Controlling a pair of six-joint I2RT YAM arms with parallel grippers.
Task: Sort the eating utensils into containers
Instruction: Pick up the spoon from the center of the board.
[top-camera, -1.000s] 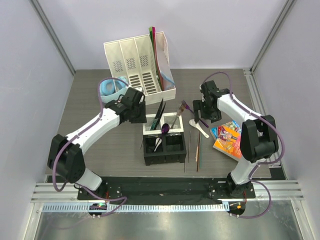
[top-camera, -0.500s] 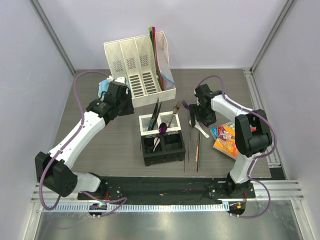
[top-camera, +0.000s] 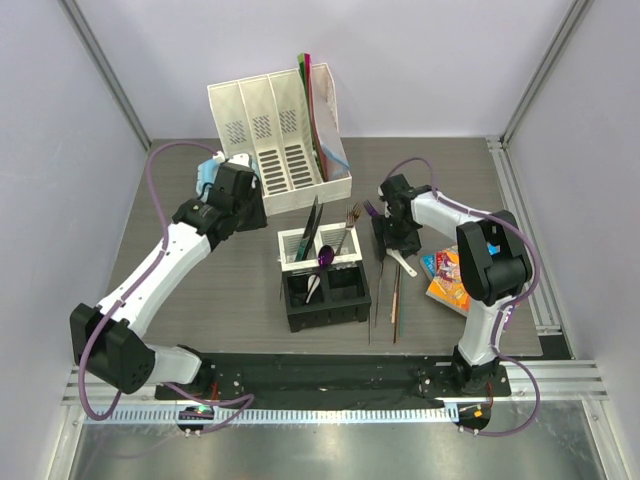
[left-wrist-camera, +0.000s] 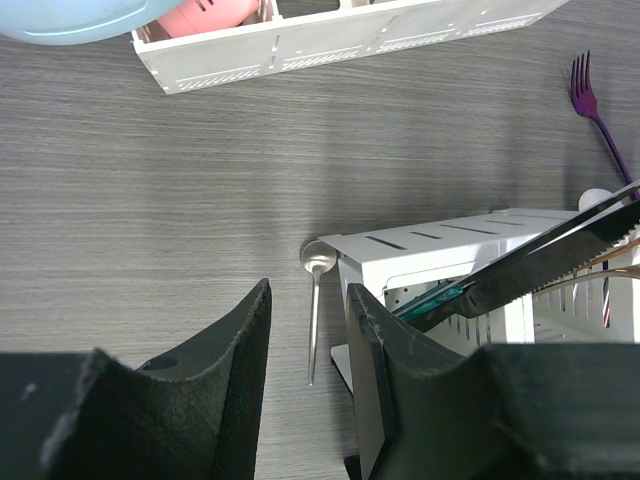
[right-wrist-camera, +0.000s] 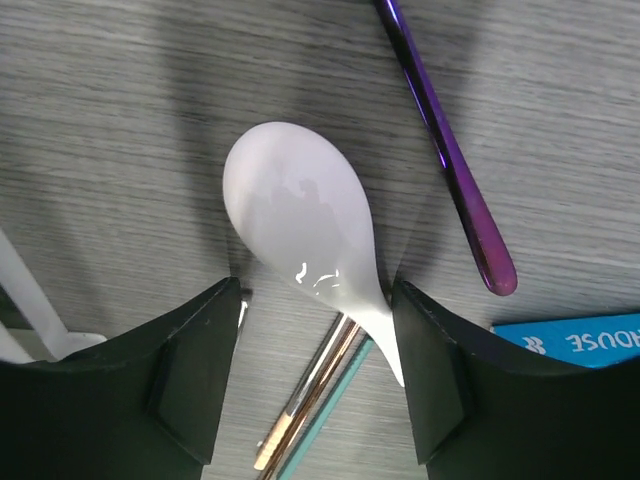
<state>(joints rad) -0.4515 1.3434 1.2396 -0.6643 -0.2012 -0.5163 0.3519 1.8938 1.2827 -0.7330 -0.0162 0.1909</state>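
The caddy (top-camera: 325, 278) stands mid-table, white cells at the back and black cells in front. It holds a black knife (left-wrist-camera: 560, 262), a metal fork (top-camera: 349, 222), a purple spoon (top-camera: 328, 257) and a white spoon (top-camera: 314, 288). My right gripper (right-wrist-camera: 315, 300) is down at the table, open, its jaws straddling a white ceramic soup spoon (right-wrist-camera: 300, 215); the right finger is close against the spoon's handle and the left one stands apart. A purple fork (right-wrist-camera: 450, 160) lies beside it. My left gripper (left-wrist-camera: 308, 295) is open and empty, above a small metal spoon (left-wrist-camera: 314, 300) left of the caddy (left-wrist-camera: 440, 250).
The tall white file organiser (top-camera: 280, 130) stands at the back, with blue headphones (top-camera: 208, 178) to its left. A colourful book (top-camera: 455, 275) lies at the right. Chopsticks and thin utensils (top-camera: 393, 295) lie right of the caddy, partly under the white spoon (right-wrist-camera: 310, 400).
The left arm drew back from the caddy toward the file organiser, then stayed still. The right gripper shifted left and down over the white spoon, its jaws narrowing.
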